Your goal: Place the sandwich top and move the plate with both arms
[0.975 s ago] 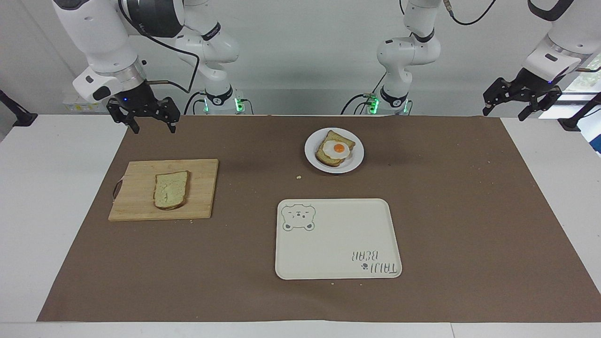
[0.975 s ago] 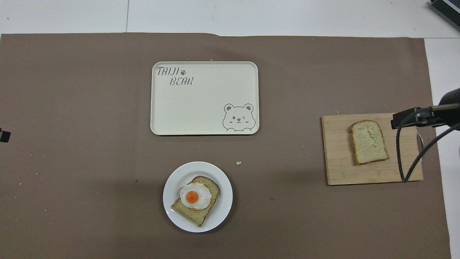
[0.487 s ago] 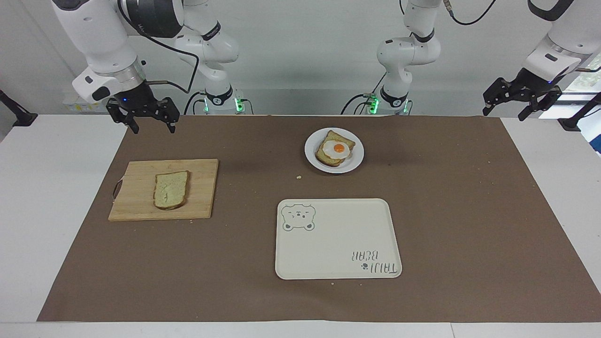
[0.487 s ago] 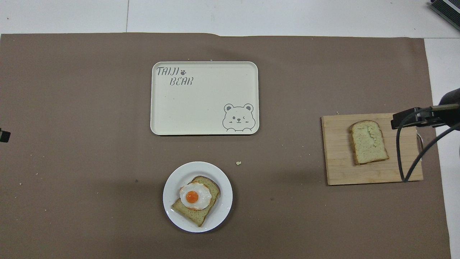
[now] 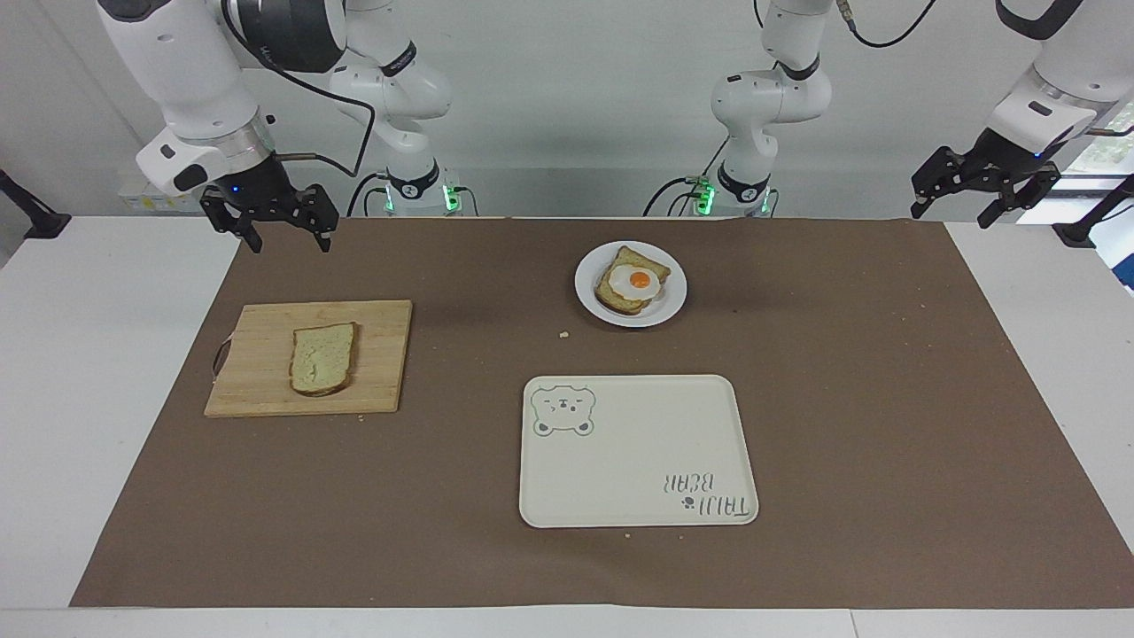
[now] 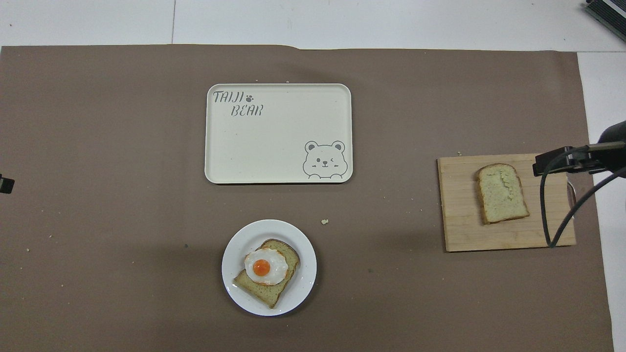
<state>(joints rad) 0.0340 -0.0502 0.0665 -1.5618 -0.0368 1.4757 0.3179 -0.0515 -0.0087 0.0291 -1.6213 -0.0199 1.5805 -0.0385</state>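
We see the sandwich top point(image 6: 503, 193), pale with brown crust, lying flat; the facing view shows our right hand point(image 5: 285, 239) and left hand point(image 5: 955, 213), both open and empty.

Sandwich top point(image 5: 323, 358) on board point(image 5: 257, 390), plate point(image 5: 673, 299) apart.

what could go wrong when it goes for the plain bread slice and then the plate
The bread slice lies flat on the cutting board, so the open right gripper may tear it or shove the board. Dropped off-centre, it could smear the egg. The plate might tip if both arms lift unevenly.
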